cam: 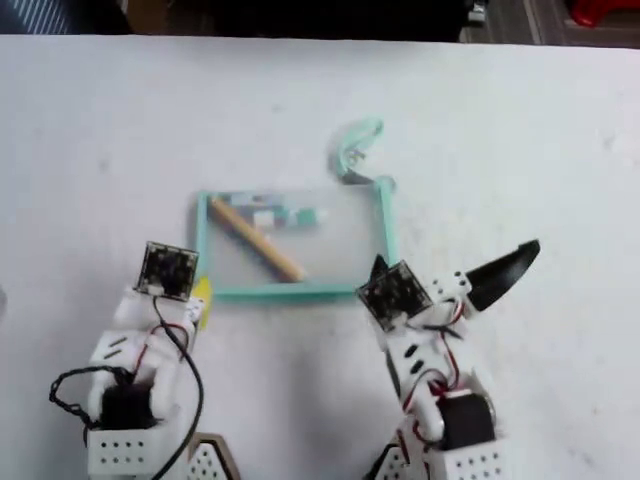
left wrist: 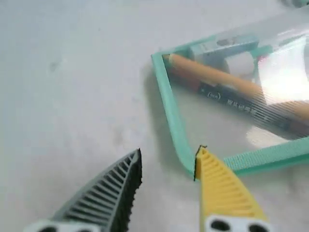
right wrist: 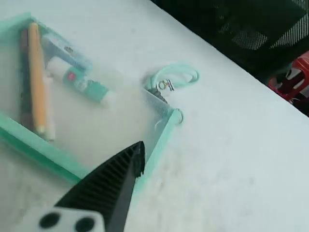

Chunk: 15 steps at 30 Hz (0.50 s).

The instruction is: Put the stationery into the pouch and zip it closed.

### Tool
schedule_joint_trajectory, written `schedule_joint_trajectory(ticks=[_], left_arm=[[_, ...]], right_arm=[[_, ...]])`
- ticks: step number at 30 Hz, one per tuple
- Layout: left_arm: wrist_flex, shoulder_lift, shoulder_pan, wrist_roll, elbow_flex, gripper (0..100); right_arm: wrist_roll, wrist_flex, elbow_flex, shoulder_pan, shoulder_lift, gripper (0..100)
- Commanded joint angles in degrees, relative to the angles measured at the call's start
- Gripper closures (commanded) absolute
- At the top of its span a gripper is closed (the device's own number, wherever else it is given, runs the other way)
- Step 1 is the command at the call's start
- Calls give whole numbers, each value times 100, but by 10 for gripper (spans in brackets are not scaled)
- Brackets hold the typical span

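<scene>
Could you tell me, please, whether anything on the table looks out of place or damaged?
Nothing looks spilled or damaged. The orange pencil lies diagonally inside the clear, mint-edged pouch, beside the other stationery. The pouch's corner by the mint strap loop seems to gape slightly; whether the zip is closed I cannot tell.

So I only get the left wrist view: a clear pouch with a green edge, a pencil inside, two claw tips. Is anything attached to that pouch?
Observer: Yes, a green strap loops off the pouch's far right corner.
Operator: Where is the other arm?
Observer: The right claw sits open at the pouch's near right corner, one black finger pointing out to the right.
Operator: Any zip puller?
Observer: A small metal ring lies at the strap corner; whether the zip is shut, I cannot tell.
</scene>
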Motion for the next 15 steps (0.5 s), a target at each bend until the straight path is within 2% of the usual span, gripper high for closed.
schedule_joint_trajectory(ticks=[1, 7, 15], left_arm=[[-70, -84, -22, 53, -9, 801], [299, -84, 4, 53, -9, 801], [1310, -84, -22, 79, -9, 801]], right_arm=[[-53, -857, 730, 347, 13, 209], [-53, -224, 695, 778, 40, 209], [-53, 2519, 695, 787, 31, 209]])
